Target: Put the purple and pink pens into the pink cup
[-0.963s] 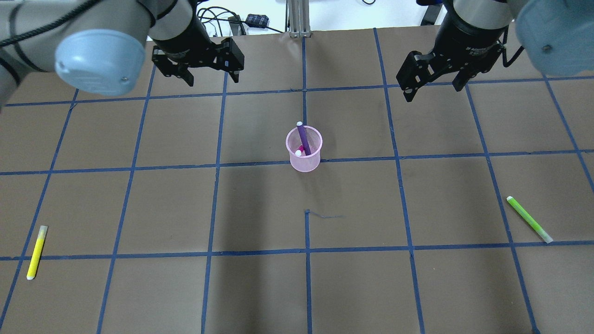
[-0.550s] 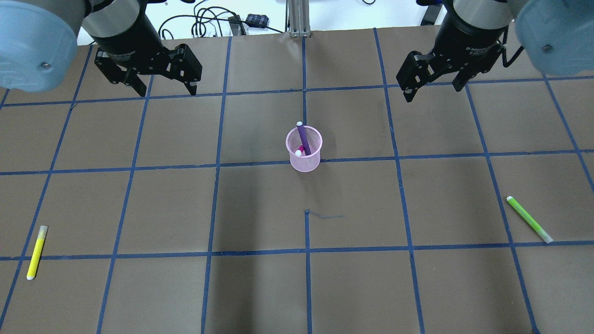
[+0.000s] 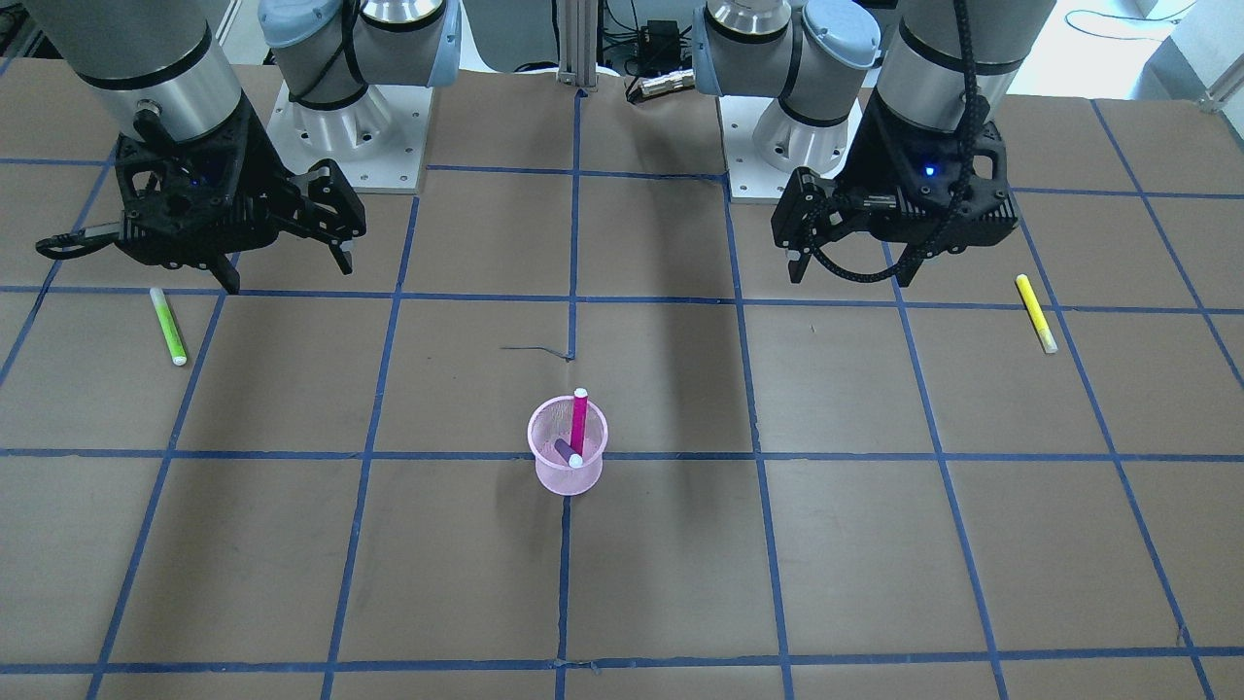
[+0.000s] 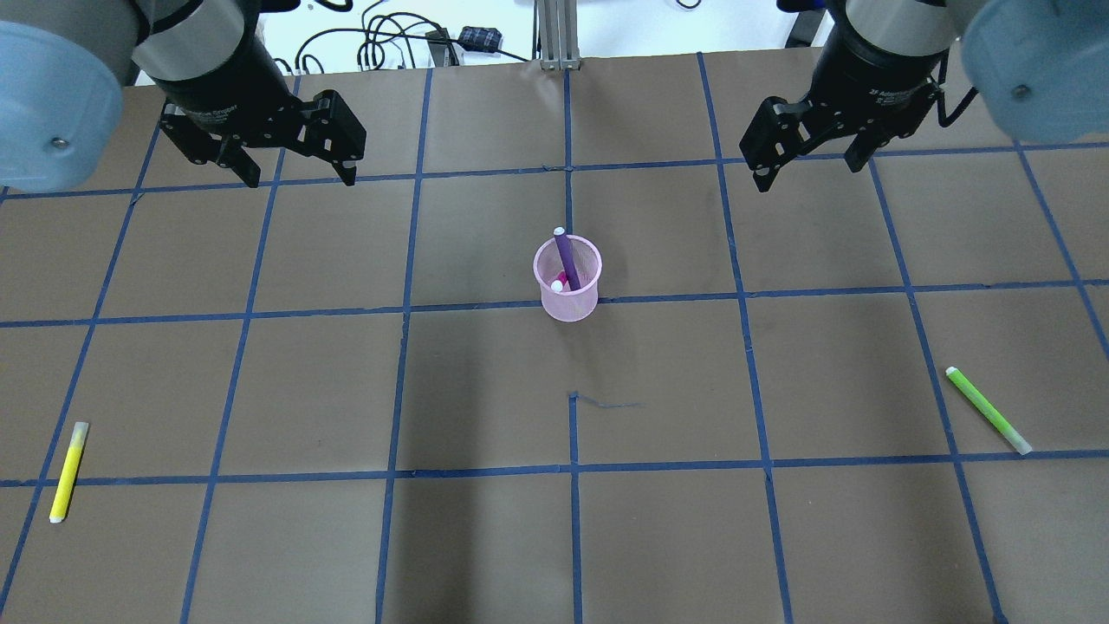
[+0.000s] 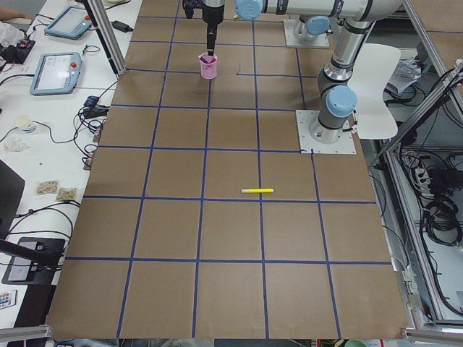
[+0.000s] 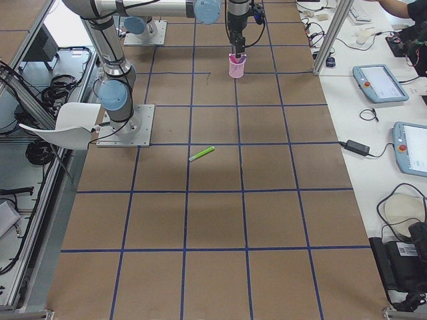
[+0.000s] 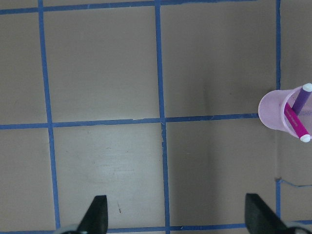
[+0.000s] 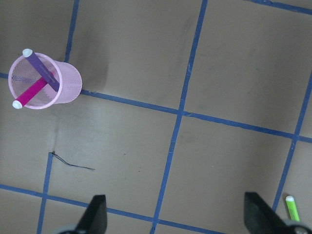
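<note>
The pink mesh cup [image 4: 569, 303] stands upright at the table's middle, also in the front view [image 3: 554, 479]. The purple pen [image 4: 567, 256] and the pink pen [image 3: 579, 420] both stand inside it, leaning apart. They show in the left wrist view [image 7: 301, 99] and the right wrist view [image 8: 43, 72] too. My left gripper [image 4: 297, 176] is open and empty, high at the far left. My right gripper [image 4: 806, 172] is open and empty at the far right.
A yellow pen [image 4: 68, 471] lies at the near left of the table. A green pen [image 4: 988, 410] lies at the near right; its tip shows in the right wrist view [image 8: 292, 207]. Cables lie beyond the table's far edge [image 4: 407, 39].
My left arm has swung away to the left and slightly outward, its open gripper moving from left of the centre line to a little farther left. The right arm, cup and pens have not moved.
</note>
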Available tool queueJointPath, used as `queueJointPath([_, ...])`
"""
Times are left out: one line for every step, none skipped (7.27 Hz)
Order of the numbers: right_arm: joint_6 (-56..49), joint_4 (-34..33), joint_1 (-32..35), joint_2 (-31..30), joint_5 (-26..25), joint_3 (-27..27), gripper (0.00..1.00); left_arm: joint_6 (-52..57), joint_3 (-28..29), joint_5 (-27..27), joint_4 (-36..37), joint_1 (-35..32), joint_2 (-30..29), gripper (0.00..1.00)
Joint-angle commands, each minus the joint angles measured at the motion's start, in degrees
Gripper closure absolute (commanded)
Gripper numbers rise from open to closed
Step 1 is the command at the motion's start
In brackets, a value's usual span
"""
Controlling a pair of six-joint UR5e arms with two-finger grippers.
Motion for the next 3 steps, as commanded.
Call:
queueJointPath([0.0,0.0,0.0,0.0,0.0,0.0,0.0,-0.1,2.2,0.2,-3.0,0.0,0.2,0.0])
queueJointPath([0.0,0.0,0.0,0.0,0.1,-0.1,0.0,-0.1,2.0,0.4,-3.0,0.0,0.4,0.0])
queueJointPath([0.0,0.0,0.0,0.0,0.1,0.0,0.0,0.0,2.0,0.3,-3.0,0.0,0.5,0.0])
